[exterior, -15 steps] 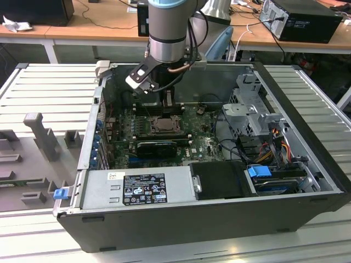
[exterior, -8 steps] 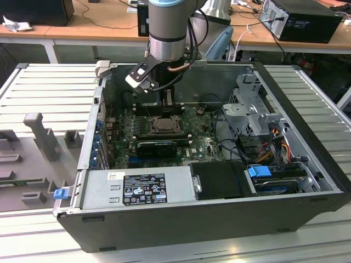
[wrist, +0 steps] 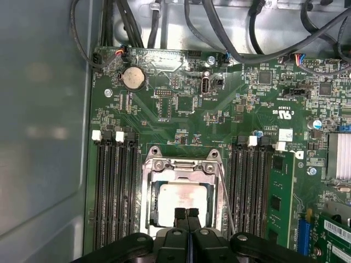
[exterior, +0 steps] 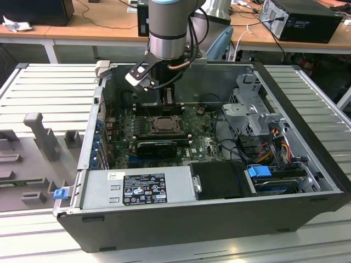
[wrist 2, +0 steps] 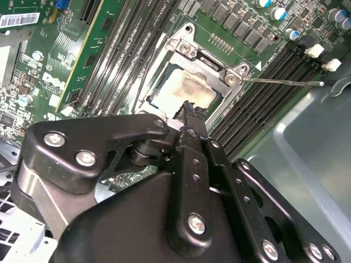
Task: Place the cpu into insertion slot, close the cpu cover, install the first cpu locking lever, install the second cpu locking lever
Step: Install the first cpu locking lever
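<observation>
The cpu (wrist: 181, 198) (wrist 2: 185, 87) lies in the insertion slot (exterior: 163, 125), its pale metal face showing through the window of the cpu cover (wrist: 155, 166) (wrist 2: 184, 49). The silver cover lies flat over the socket. One thin wire locking lever (wrist 2: 285, 82) (wrist: 225, 198) sticks out loose along one side of the socket. My gripper (wrist: 186, 212) (wrist 2: 190, 106) (exterior: 166, 102) is shut with nothing between its black fingertips. It hovers well above the cpu face, not touching it.
The socket sits on a green motherboard (wrist: 181, 104) inside an open computer case (exterior: 307, 164). Long black memory slots (wrist: 112, 192) (wrist: 249, 186) flank it on both sides. A black expansion card (exterior: 157, 147), cable bundles (wrist: 230, 33), drive cages (exterior: 249, 112) and the power supply (exterior: 137, 189) stand around.
</observation>
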### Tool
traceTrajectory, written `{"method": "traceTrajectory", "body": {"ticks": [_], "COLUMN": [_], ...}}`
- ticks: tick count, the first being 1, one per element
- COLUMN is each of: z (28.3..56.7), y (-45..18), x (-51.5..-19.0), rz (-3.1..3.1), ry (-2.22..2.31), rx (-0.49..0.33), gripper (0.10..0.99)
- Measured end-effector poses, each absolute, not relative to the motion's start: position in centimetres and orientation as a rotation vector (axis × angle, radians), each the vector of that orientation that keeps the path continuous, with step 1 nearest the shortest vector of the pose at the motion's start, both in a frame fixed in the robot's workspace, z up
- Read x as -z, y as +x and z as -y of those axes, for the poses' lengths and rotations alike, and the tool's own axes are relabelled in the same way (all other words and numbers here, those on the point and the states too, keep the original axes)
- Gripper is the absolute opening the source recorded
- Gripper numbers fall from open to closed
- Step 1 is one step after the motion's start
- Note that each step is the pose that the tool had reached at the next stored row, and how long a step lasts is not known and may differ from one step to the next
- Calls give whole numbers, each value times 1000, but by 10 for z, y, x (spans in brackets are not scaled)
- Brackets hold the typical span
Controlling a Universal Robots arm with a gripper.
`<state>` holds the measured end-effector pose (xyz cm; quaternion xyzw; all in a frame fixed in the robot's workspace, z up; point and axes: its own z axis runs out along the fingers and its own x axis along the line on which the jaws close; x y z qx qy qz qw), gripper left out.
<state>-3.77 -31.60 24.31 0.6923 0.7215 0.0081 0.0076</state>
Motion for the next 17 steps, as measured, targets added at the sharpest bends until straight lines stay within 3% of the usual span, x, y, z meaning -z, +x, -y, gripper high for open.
{"method": "traceTrajectory", "body": {"ticks": [17], "z": [316], "y": [-38], "x": [-260], "rz": [-2320], "ry": [2096], "rx": [-26], "gripper": [106]}}
